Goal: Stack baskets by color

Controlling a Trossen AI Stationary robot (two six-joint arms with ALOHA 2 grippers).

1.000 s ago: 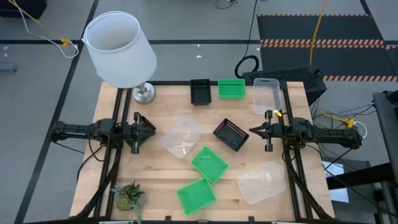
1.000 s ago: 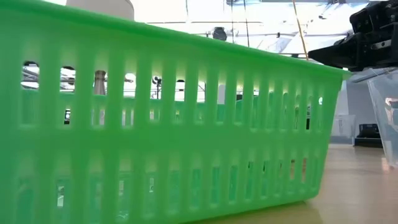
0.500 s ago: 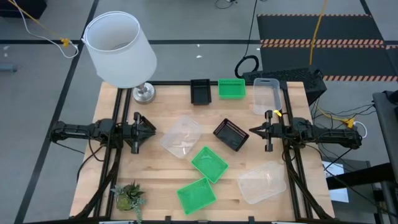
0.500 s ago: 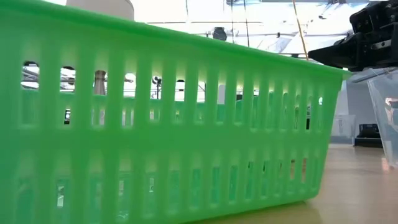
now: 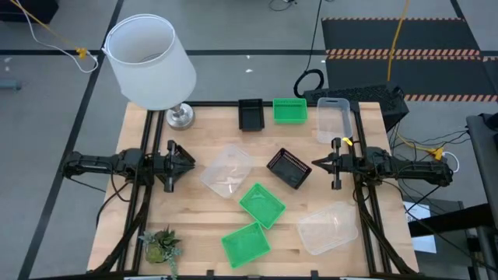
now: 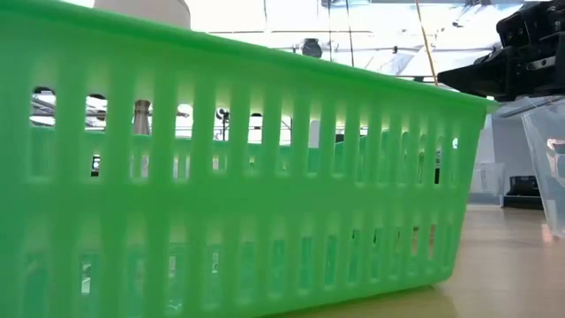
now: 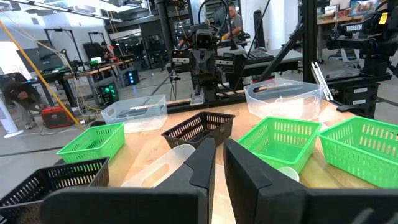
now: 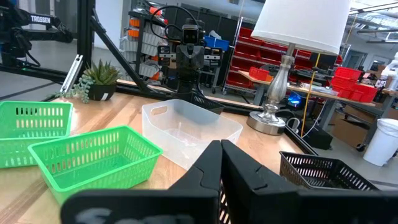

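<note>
Several baskets lie scattered on the wooden table [image 5: 194,210]. A black one [image 5: 250,114], a green one [image 5: 289,110] and a clear one [image 5: 334,120] stand along the far edge. A clear one [image 5: 227,171], a black one [image 5: 289,167] and a green one [image 5: 261,204] sit in the middle. Another green one [image 5: 245,243] and a clear one [image 5: 327,227] sit near the front. My left gripper [image 5: 191,163] hovers at the table's left, pointing level toward the middle, fingers [image 7: 205,163] all but closed on nothing. My right gripper [image 5: 315,164] hovers at the right, shut and empty.
A large white lampshade [image 5: 152,62] on a metal base [image 5: 180,117] stands at the far left corner. A small potted plant [image 5: 161,245] sits at the near left corner. In the low view the near green basket [image 6: 221,177] fills most of the picture.
</note>
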